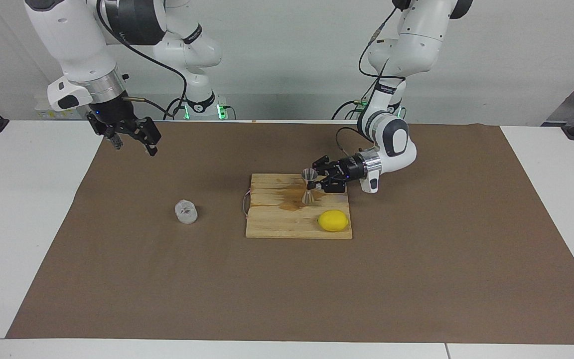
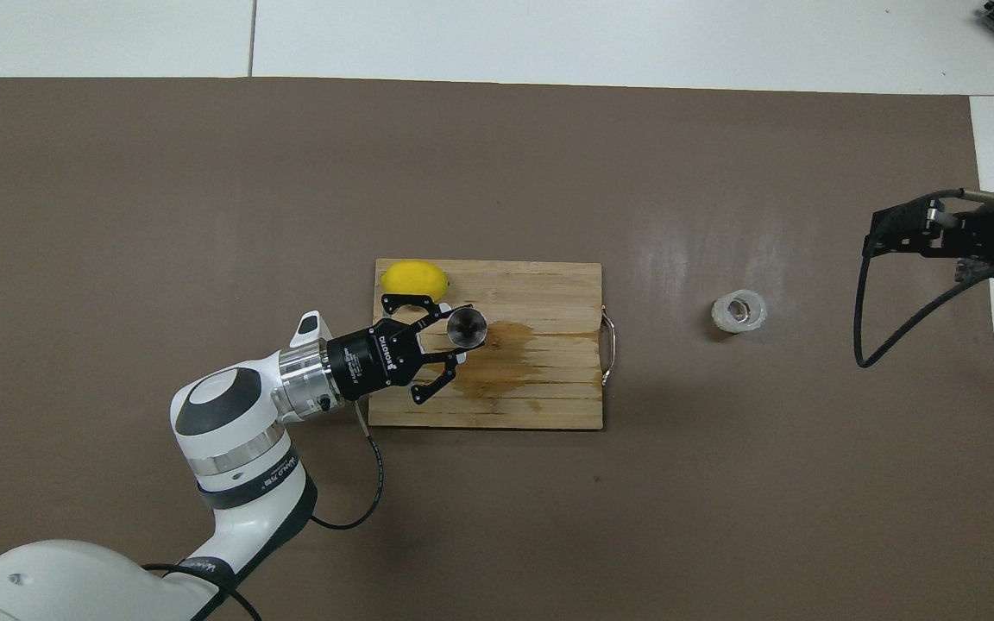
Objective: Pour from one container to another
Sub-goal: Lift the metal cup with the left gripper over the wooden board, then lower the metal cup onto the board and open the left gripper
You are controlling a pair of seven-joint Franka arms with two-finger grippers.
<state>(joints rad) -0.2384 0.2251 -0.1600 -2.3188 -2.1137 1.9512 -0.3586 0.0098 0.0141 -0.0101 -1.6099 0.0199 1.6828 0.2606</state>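
Steel jigger (image 1: 309,186) is held upright over the cutting board (image 1: 277,227) by the left gripper (image 1: 318,185) — right gripper (image 1: 132,141) spread wide, nothing held; clear cup (image 1: 186,211) stands apart.

One jigger (image 1: 309,186), one cup (image 1: 186,211), one lemon (image 1: 333,220), one board (image 1: 277,227).
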